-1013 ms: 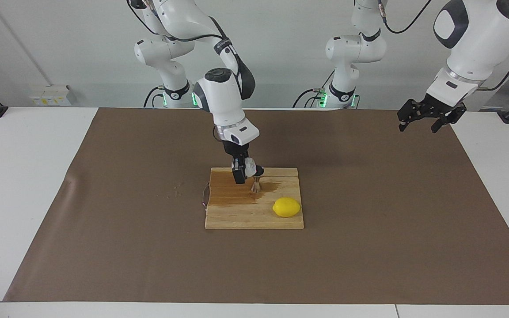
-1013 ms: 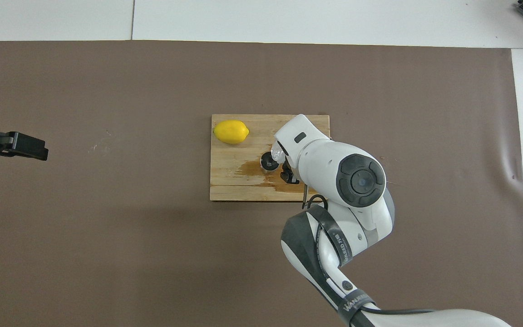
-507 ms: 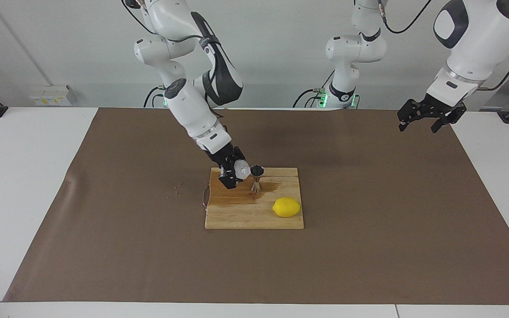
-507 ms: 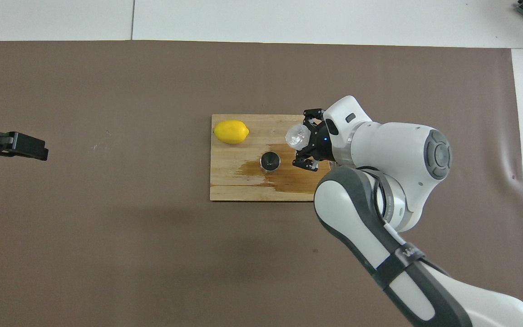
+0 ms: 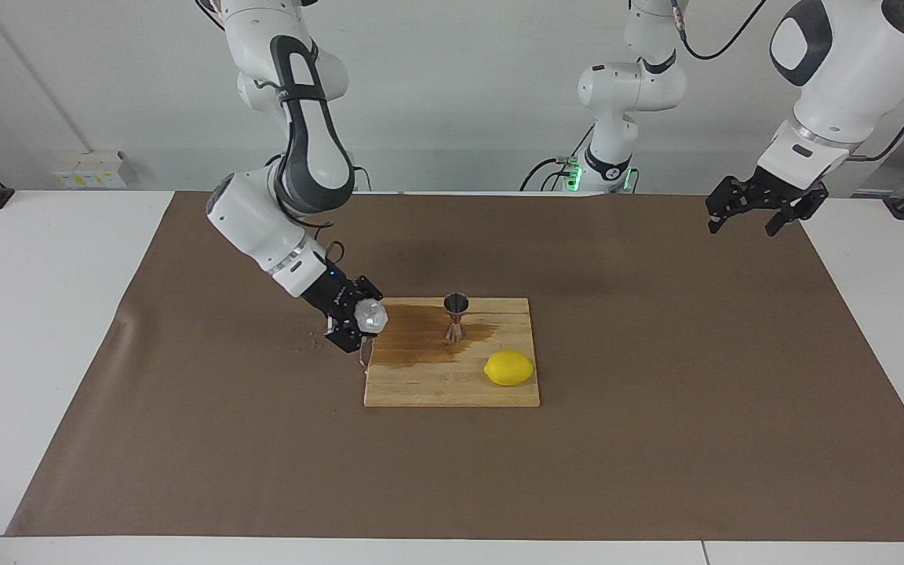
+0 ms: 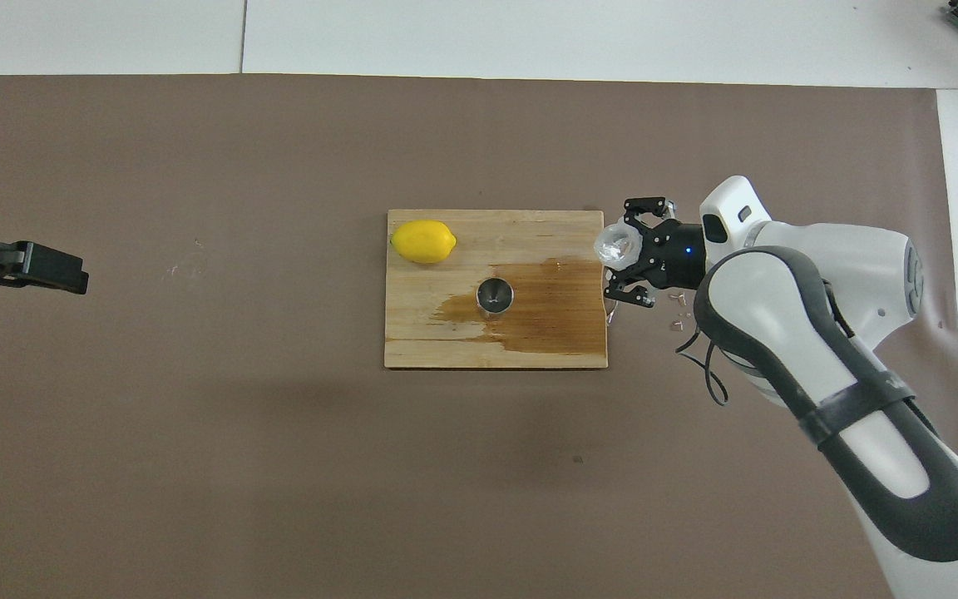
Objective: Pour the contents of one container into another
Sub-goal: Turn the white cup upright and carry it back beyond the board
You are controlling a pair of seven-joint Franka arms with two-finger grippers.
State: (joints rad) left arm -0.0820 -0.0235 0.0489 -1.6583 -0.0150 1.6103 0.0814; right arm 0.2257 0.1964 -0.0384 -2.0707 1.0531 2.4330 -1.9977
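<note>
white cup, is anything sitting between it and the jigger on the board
Nothing visible. The right gripper holds the white cup over the cutting board's edge at the right arm's end; only bare, wet wood separates it from the jigger. The lemon lies off that line.

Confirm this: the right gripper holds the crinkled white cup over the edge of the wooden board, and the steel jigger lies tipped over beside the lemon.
One thing is wrong: the steel jigger stands upright on the wooden board, as the facing view shows. The right gripper does hold the crinkled white cup over the board's edge, and the lemon lies nearby.
</note>
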